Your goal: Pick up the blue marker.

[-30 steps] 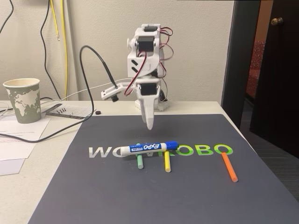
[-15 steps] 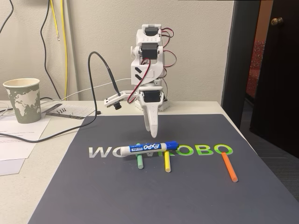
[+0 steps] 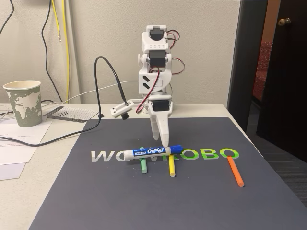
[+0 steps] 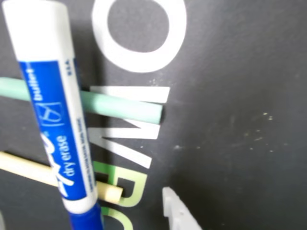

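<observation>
The table [image 3: 57, 158] carries a dark mat [image 3: 158, 201] printed with large letters, which covers its right half up to the near edge. The arm [image 3: 154, 72] stands at the far edge, pitched forward so the gripper [image 3: 164, 142] points down just behind the blue marker [image 3: 152, 151]. The marker lies crosswise near the mat's centre, resting on a green stick [image 3: 143, 166] and a yellow stick [image 3: 171, 166], so its barrel sits raised off the mat. An orange stick [image 3: 235, 171] lies well apart to the right. In the wrist view one fingertip [image 4: 175, 211] stands beside the marker [image 4: 53, 120]; the jaws are open.
</observation>
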Action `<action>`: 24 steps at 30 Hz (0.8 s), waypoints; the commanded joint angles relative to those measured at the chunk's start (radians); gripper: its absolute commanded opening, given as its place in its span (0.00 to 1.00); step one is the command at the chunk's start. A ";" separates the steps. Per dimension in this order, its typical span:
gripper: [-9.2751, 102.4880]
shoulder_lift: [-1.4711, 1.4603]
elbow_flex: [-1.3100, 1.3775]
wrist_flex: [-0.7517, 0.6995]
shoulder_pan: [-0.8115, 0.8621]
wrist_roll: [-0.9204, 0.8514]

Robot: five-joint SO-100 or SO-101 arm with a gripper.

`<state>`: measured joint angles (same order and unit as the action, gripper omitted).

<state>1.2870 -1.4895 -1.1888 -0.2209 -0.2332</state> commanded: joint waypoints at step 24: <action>0.50 -0.247 0.396 -0.179 -0.038 -0.014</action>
<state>1.0446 -1.1689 -1.3514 -0.2485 -0.2439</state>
